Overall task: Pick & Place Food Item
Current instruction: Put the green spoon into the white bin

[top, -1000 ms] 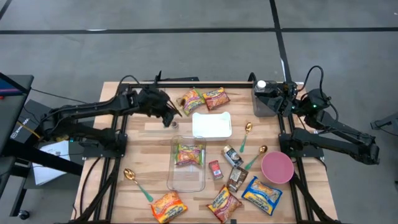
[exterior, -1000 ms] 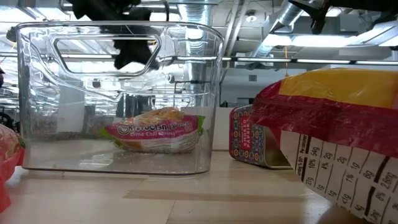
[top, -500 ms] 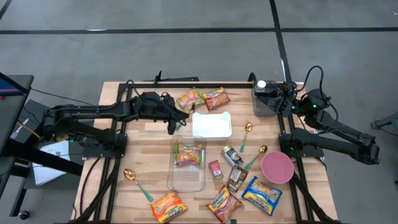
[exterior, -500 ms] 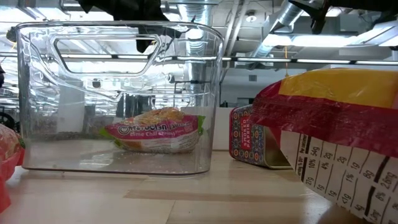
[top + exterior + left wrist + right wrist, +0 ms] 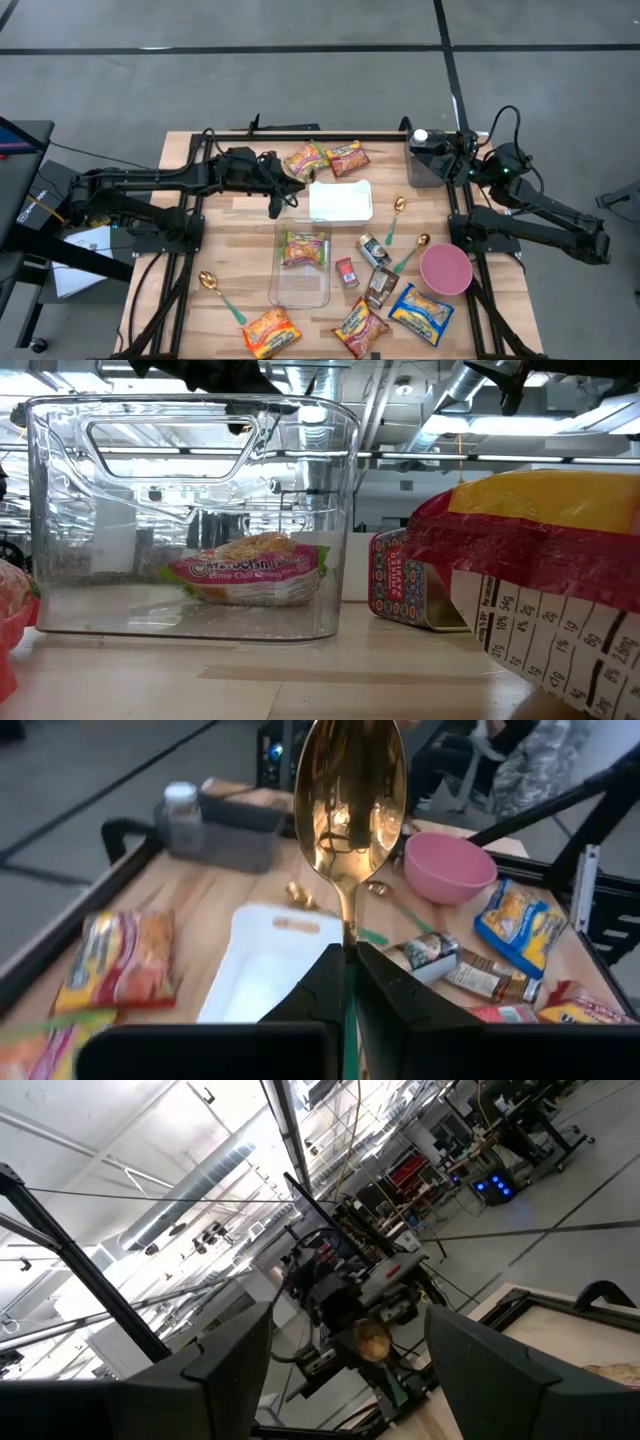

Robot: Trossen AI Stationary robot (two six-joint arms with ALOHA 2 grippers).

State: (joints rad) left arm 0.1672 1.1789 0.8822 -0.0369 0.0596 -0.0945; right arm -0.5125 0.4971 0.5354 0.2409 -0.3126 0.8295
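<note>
A: Closest to the low camera, what lies on the table?

B: A red and yellow snack bag (image 5: 540,560) fills the near right, with a small patterned box (image 5: 400,592) behind it. Just left stands the clear bin (image 5: 190,510), holding one ramen packet (image 5: 248,570) flat on its floor.

A: And from above?

B: The same bin (image 5: 301,290) sits mid-table, the ramen packet (image 5: 303,247) in its far half. Loose packets (image 5: 271,331) lie along the near edge, a pink bowl (image 5: 445,268) to the right, and a white tray (image 5: 341,200) just beyond the bin.

A: Where is the left gripper?

B: The left gripper (image 5: 277,192) hangs over the table beside the white tray's left edge, just past the bin's far end. Its wrist camera shows the fingers (image 5: 385,992) pinched tight on the green handle of a gold spoon (image 5: 349,790), bowl pointing up.

A: The right one?

B: The right gripper (image 5: 452,158) waits at the far right corner by a dark container (image 5: 428,160), fingers (image 5: 220,1355) spread apart and holding nothing.
</note>
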